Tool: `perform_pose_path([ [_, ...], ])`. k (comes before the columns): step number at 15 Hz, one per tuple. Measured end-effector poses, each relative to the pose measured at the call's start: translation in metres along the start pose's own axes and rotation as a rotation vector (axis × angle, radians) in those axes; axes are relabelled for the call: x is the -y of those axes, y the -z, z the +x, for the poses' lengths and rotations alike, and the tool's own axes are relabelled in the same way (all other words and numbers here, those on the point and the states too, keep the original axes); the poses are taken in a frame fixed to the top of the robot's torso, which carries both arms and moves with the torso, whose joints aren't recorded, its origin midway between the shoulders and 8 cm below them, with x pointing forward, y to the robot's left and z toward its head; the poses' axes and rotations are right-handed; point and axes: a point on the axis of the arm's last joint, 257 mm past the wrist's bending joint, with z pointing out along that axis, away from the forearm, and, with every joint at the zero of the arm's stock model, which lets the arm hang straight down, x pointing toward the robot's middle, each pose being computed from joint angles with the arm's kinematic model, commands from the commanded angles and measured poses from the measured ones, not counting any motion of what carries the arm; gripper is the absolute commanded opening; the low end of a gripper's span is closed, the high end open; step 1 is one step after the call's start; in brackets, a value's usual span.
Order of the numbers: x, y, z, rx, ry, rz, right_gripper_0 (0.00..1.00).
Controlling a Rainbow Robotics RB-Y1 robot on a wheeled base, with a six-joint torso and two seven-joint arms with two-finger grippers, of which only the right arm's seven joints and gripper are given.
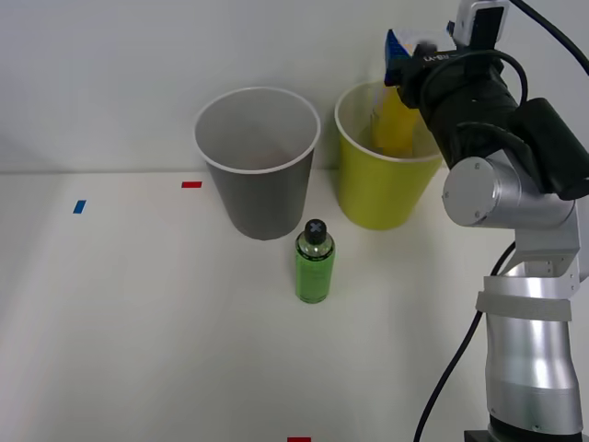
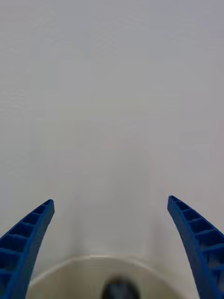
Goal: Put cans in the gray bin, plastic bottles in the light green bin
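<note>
Centrally on the white worktop (image 1: 138,322), a green-labelled bottle (image 1: 315,265) with a black cap is seen standing upright. Just behind it, two round tapered bins are placed side by side near the back wall: the gray bin (image 1: 259,193) directly behind the bottle and slightly to the left, and the light green bin (image 1: 377,189) to the right. Both bins have white rims and are close together without clearly touching.

Above the light green bin, the right arm is held, its dark wrist housing blocking part of that bin's far rim. The right pincer (image 1: 398,55) is positioned over the bin's mouth, and a yellow-labelled bottle (image 1: 394,124) is seen blurred, upright, inside the bin opening below it. From the wrist camera, the blue ribbed fingers (image 2: 25,243) are spread wide apart with nothing between them, and a pale bin rim and a dark round cap are glimpsed between them.

Small tape marks lie on the worktop: a red one (image 1: 191,184) left of the gray bin, a blue one (image 1: 79,206) further left, and another red one (image 1: 299,439) at the near edge.
</note>
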Motion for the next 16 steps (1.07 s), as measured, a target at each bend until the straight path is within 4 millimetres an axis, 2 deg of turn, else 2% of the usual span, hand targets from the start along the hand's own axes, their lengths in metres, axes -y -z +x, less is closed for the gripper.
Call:
perform_pose_path([
  [10, -0.006, 0.001, 0.000, 0.008, -0.041, -0.020, 1.00],
  [14, 0.002, 0.019, 0.015, 0.052, -0.083, 0.011, 1.00],
  [16, 0.011, 0.031, 0.016, 0.104, -0.089, 0.048, 1.00],
])
